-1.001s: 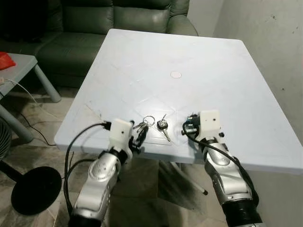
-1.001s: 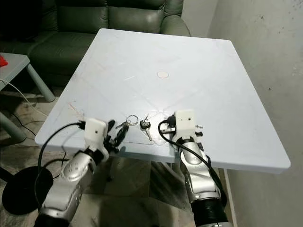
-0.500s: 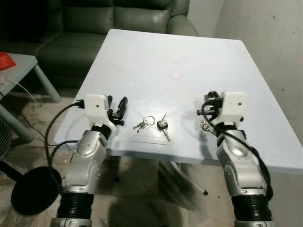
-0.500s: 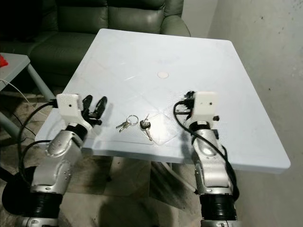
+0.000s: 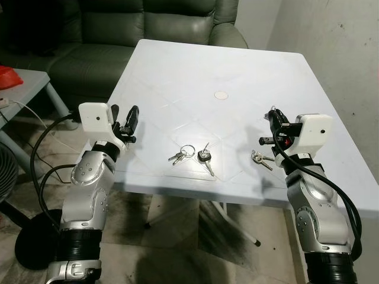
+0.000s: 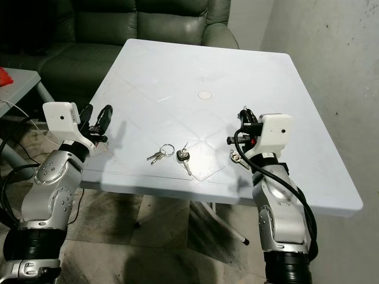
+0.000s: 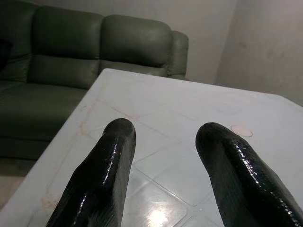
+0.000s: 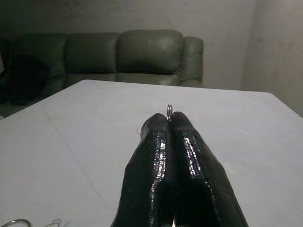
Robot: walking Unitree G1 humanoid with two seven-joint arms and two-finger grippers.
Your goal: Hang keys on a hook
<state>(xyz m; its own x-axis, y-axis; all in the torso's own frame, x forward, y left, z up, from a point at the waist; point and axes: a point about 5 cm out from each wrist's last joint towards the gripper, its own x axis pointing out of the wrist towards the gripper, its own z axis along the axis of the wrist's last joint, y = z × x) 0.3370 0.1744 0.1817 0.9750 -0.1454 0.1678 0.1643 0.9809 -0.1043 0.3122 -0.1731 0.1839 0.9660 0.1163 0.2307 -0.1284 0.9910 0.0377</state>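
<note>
Two fingers of my right gripper [image 6: 243, 112] pinch a key ring [image 8: 169, 111], its keys [image 5: 260, 158] dangling above the table's [image 5: 237, 77] near right edge. My left gripper [image 5: 125, 117] hovers spread at the near left edge. More keys [image 5: 192, 155] lie near the front edge.

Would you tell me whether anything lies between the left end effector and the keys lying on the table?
Nothing visible: bare table separates the open left end effector from the keys. The right end effector holds another bunch.
</note>
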